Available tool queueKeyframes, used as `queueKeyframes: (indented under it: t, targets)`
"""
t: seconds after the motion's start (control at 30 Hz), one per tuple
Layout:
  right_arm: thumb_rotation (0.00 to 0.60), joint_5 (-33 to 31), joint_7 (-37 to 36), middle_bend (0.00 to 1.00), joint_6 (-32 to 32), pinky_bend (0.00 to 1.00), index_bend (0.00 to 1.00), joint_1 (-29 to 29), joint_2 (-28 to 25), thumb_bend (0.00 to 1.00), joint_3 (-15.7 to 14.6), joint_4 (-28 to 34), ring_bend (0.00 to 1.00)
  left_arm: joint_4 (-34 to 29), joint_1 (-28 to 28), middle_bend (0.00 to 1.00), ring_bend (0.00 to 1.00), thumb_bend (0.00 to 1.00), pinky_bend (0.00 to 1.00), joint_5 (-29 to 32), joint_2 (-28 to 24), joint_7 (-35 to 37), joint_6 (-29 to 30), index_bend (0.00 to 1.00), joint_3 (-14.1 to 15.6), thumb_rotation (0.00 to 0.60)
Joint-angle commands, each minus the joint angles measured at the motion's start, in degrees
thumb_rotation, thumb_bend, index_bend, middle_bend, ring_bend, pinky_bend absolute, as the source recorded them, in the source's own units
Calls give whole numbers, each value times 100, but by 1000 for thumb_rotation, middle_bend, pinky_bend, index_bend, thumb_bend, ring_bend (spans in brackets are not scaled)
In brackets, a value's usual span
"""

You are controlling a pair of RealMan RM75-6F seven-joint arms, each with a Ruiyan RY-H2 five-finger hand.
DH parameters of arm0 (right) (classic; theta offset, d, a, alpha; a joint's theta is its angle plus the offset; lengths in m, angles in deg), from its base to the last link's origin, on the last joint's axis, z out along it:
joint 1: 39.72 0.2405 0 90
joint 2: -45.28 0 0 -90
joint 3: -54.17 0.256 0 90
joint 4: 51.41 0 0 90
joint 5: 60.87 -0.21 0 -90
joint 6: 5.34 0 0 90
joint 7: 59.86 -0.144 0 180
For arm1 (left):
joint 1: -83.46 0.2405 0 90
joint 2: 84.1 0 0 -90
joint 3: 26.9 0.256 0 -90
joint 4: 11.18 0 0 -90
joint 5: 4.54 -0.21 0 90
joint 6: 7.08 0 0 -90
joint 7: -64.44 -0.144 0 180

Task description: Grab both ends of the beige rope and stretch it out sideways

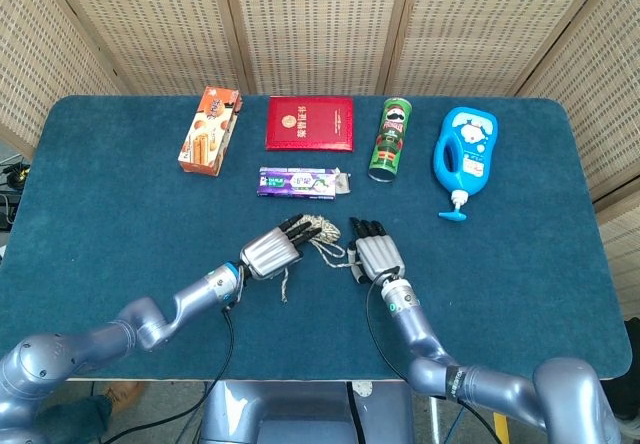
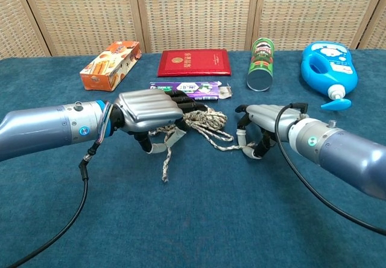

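The beige rope (image 1: 322, 231) lies bunched in a loose pile at the middle of the blue table, between my two hands. My left hand (image 2: 146, 111) is just left of the pile, its fingers curled around one strand. That strand's tail (image 2: 164, 165) hangs down from the hand to the cloth. My right hand (image 2: 263, 123) sits to the right of the pile, fingers bent down, pinching the rope's other end (image 2: 244, 149) against the table. In the head view the left hand (image 1: 270, 252) and right hand (image 1: 376, 256) flank the pile closely.
Along the back stand an orange cracker box (image 1: 210, 129), a red book (image 1: 310, 122), a green chip can (image 1: 391, 139) and a blue bottle (image 1: 464, 154). A purple packet (image 1: 298, 181) lies just behind the rope.
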Motion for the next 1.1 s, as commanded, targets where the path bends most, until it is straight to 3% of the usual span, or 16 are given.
queueKeyframes:
  t: [0.03, 0.23, 0.53, 1.1]
  targets:
    - [600, 27, -14, 0, -46, 0, 679, -22, -49, 474, 14, 23, 0, -91, 102, 0, 0, 452, 0, -49, -181, 22, 214, 733, 45, 600]
    - [600, 172, 120, 0, -262, 0, 680, -61, -289, 475, 14, 48, 0, -310, 529, 0, 0, 461, 0, -153, -889, 294, 939, 748, 206, 600]
    - [600, 295, 185, 0, -605, 0, 680, -255, -689, 475, 29, 83, 0, -265, 1066, 0, 0, 464, 0, -166, -1694, 831, 1580, 752, 375, 600]
    - [600, 263, 311, 0, -746, 0, 680, -647, -1183, 475, -127, -98, 0, 564, 1595, 0, 0, 465, 0, -234, -1773, 1639, 1960, 752, 533, 600]
